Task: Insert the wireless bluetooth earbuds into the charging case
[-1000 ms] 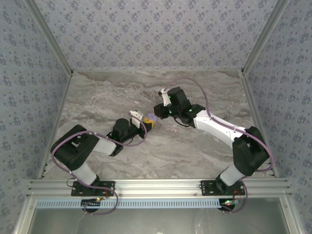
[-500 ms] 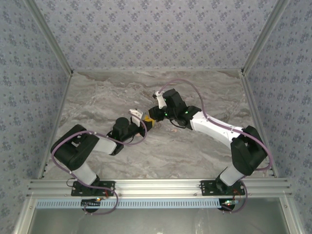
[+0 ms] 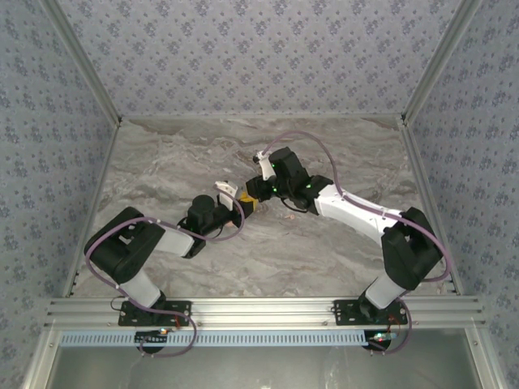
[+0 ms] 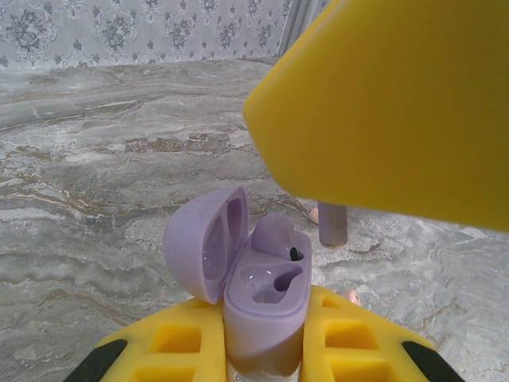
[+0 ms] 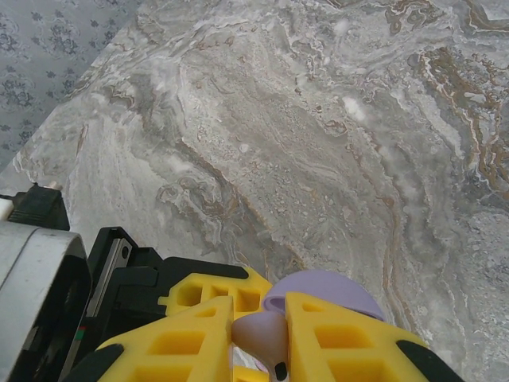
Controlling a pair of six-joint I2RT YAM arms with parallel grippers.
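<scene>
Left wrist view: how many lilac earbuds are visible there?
2. The first earbud seems seated in the far socket of the open charging case, gripped by the left hand. The second earbud is pinched in the right hand just beyond the case. Others may be hidden.

My right tool (image 5: 260,312) has its yellow fingers pinched on a lilac earbud (image 5: 258,341). Just past them I see the rounded lilac charging case (image 5: 330,285), with the grey marbled surface (image 5: 318,119) beyond. The left arm (image 5: 48,270) sits lower left.
</scene>
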